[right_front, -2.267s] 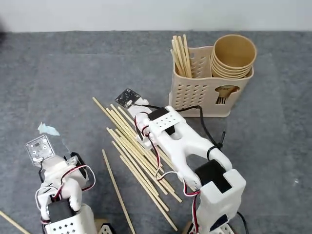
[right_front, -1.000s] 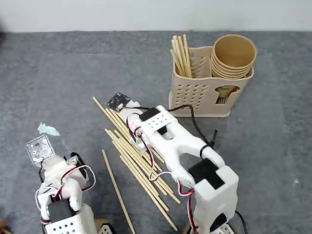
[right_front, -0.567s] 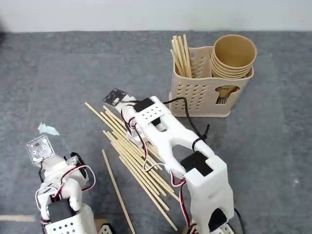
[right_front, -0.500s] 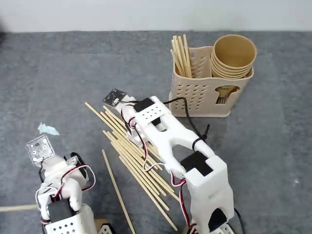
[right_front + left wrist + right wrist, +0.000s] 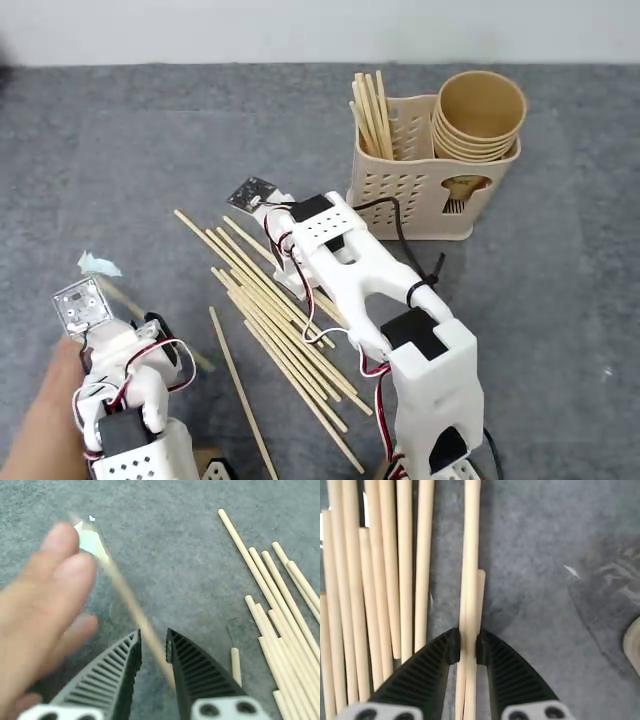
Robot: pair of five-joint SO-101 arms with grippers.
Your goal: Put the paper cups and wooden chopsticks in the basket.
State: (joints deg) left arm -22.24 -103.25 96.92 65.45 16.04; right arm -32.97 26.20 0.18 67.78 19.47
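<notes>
Right end effector (image 5: 468, 647) clamps one wooden chopstick (image 5: 471, 580) on the grey surface (image 5: 545, 555); left end effector (image 5: 152, 642) stands apart around a blurred chopstick (image 5: 125, 600) near a hand (image 5: 45, 615).

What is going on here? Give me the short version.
The right gripper is down on the loose chopsticks spread over the table, closed on one chopstick. The left gripper sits open near the table's front, with a person's hand beside it and a blurred chopstick crossing in front of it. The basket at the back already holds a stack of paper cups and several chopsticks.
</notes>
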